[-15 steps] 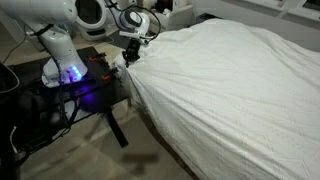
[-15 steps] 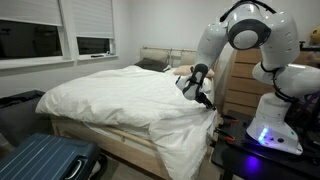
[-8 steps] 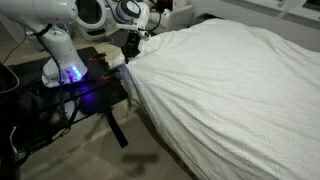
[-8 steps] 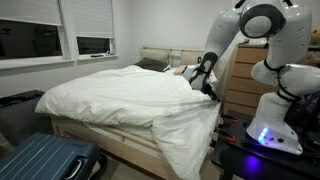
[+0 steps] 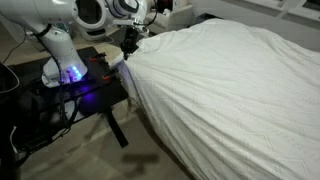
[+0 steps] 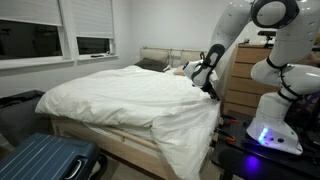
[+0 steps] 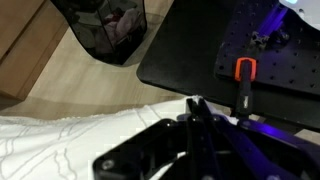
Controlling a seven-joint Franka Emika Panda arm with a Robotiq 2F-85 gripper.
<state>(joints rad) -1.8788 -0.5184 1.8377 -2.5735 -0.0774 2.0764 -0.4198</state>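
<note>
A white duvet point(image 5: 230, 90) covers the bed, seen in both exterior views point(image 6: 120, 95). My gripper point(image 5: 131, 42) is at the duvet's edge on the side facing the robot's table, near the head of the bed point(image 6: 208, 82). In the wrist view the gripper point(image 7: 197, 103) is shut, with a small fold of white fabric pinched at its tips and the duvet point(image 7: 60, 140) spreading out below. The held edge is lifted slightly above the mattress side.
The robot's base with a blue light point(image 5: 72, 72) stands on a black table point(image 5: 95, 90) beside the bed. A black mesh bin point(image 7: 105, 30) sits on the wooden floor. A blue suitcase point(image 6: 45, 160) lies at the bed's foot, and a wooden dresser point(image 6: 240, 85) stands behind the arm.
The gripper has moved up, carrying the duvet's edge with it. It stays shut throughout.
</note>
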